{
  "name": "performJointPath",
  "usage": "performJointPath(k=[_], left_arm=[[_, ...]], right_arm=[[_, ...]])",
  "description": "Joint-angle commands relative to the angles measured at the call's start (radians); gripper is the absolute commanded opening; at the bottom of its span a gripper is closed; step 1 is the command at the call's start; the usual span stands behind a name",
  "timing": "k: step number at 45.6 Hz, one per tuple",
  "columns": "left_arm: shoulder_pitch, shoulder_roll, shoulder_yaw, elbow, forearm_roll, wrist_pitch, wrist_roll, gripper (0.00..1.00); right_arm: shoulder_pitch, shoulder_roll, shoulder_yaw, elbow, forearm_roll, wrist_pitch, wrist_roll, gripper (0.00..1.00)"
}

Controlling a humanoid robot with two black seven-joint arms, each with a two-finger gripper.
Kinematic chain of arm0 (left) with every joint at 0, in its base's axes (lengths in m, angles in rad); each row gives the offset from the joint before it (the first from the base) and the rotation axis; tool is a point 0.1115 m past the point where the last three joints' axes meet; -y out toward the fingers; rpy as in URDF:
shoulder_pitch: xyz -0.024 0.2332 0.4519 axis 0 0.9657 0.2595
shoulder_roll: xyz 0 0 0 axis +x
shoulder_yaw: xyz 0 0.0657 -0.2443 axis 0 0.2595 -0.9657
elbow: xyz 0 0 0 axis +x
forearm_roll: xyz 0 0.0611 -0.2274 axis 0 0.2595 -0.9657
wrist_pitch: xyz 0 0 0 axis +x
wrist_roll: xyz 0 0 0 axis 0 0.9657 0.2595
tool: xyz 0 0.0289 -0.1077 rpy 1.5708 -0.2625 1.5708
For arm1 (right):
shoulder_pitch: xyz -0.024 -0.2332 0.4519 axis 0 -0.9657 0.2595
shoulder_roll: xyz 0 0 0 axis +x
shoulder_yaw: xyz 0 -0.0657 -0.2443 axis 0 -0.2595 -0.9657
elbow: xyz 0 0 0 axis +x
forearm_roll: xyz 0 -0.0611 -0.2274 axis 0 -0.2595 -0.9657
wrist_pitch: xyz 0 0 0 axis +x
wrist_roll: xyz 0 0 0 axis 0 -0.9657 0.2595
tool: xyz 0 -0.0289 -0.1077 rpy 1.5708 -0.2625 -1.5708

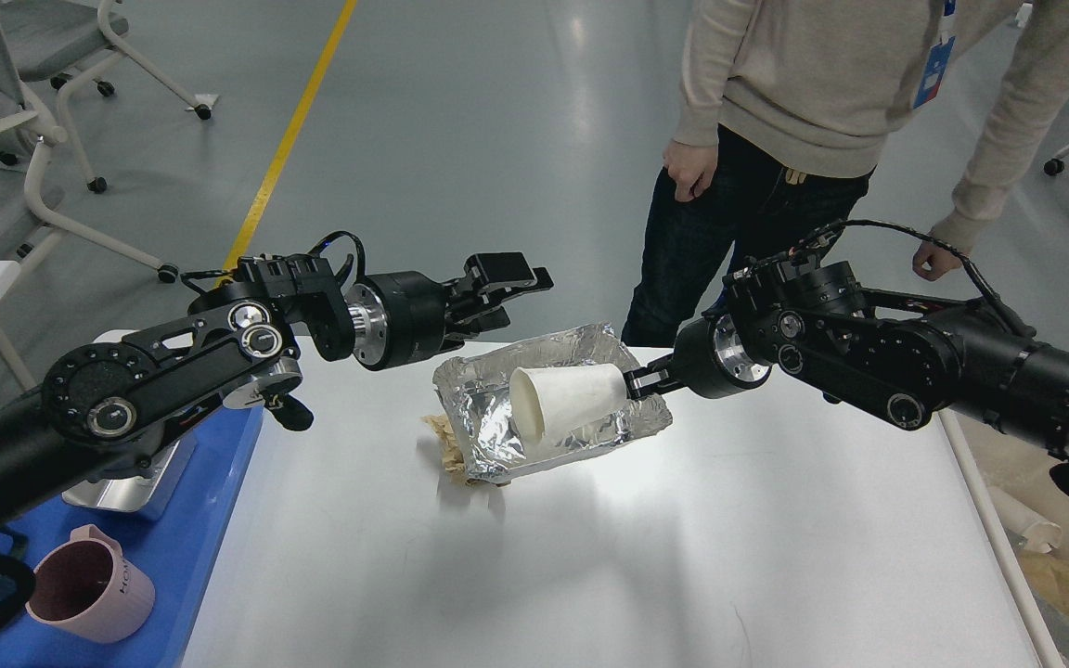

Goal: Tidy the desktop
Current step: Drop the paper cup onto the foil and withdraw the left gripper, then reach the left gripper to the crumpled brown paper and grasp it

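The white desktop [646, 557] fills the lower middle of the head view. A crumpled silver foil tray is held above it near the far edge, with a scrap of brown paper [443, 447] at its left. My right gripper [635, 382] is shut on the rim of the foil tray, and a white paper cup [564, 404] lies on its side in the tray, mouth to the left. My left gripper [508, 289] is open and empty, raised above and left of the cup, clear of it.
A blue tray [210, 520] at the table's left edge holds a pink mug [89, 589] and a silver metal object [131, 478]. A person [776, 102] stands beyond the far right edge. Office chairs [6, 111] stand far left. Paper waste [1026, 524] lies right of the table.
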Motion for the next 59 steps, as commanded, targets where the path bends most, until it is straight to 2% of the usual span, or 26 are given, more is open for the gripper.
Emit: performJointPath(k=[1,16,22,28,37,42,59], left_arm=[[-0.008,0.047,-0.002,-0.01,-0.002,-0.001,0.003,0.76],[0.0,0.287,0.001,-0.126,-0.002,-0.006,0.007,0.76],[0.007,0.36,0.013,-0.135,-0.002,-0.02,0.034,0.76],[0.05,0.415,0.013,-0.135,-0.003,-0.03,0.034,0.76],[0.116,0.435,0.016,-0.137,-0.002,-0.072,0.036,0.76],[0.161,0.437,0.033,-0.137,0.012,-0.072,0.037,0.76],[0.185,0.428,0.15,-0.119,0.064,-0.033,0.036,0.76]], right_arm=[[0.0,-0.005,0.0,-0.004,0.0,0.0,-0.002,0.0],[-0.018,-0.057,-0.002,-0.011,0.002,0.0,-0.002,0.0],[-0.023,-0.084,0.0,-0.012,0.018,0.0,-0.002,0.0],[-0.023,-0.113,-0.005,-0.015,0.101,0.002,0.0,0.0],[-0.034,-0.13,-0.012,-0.014,0.149,0.0,0.0,0.0],[-0.034,-0.137,-0.018,-0.014,0.181,0.0,0.0,0.0],[-0.046,-0.153,-0.017,-0.009,0.247,0.0,0.0,0.0]])
